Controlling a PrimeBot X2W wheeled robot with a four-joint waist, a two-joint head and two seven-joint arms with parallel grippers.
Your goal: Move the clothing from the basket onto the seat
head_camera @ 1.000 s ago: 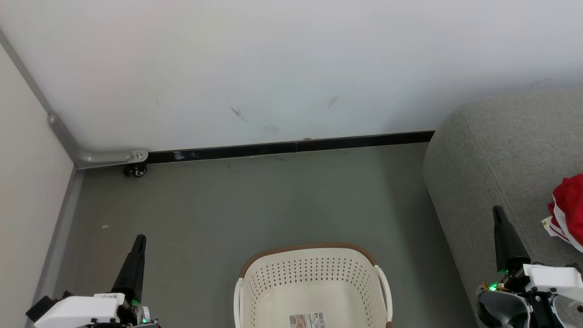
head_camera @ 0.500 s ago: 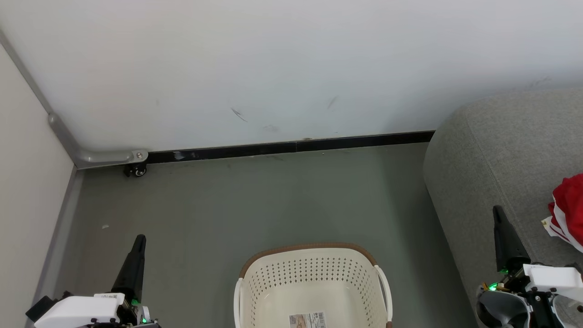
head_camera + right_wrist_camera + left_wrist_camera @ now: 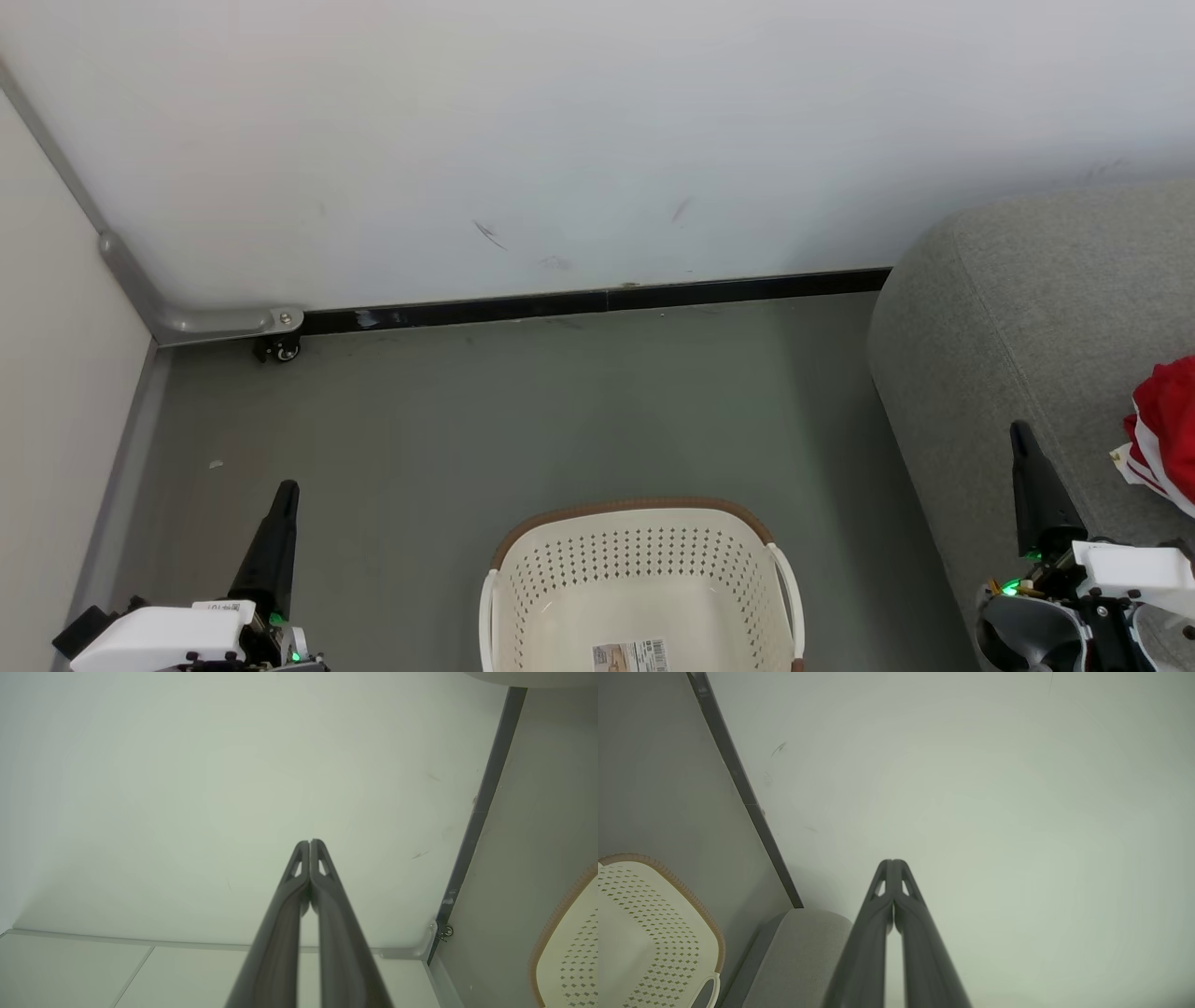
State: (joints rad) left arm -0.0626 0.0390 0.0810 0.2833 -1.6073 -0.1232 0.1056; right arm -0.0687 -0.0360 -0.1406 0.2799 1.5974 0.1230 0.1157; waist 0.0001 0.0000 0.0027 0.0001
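Grey floor point(image 3: 560, 411), basket point(image 3: 635, 506) and clothing point(image 3: 1167, 411) unmoved, left gripper point(image 3: 287, 489) and right gripper point(image 3: 1020, 429) pressed together

The right gripper point(image 3: 309, 843) stood at the bottom centre of the frame, its two dark fingers pressed together at the tips against a pale wall point(image 3: 187, 788). A dark baseboard point(image 3: 486, 788) slanted down the right side beside grey floor point(image 3: 537, 835), and the basket point(image 3: 570, 952) showed its brown-edged rim in the lower right corner.

Cream-white basket point(image 3: 644, 560) with rows of small diamond-shaped holes and a brown rim, on a dull grey-green floor point(image 3: 560, 411); right of the basket, a grey woven seat point(image 3: 1027, 317) bearing bright red clothing point(image 3: 1167, 411) with white trim; beyond the basket, a white wall point(image 3: 597, 121) with black skirting point(image 3: 607, 301).
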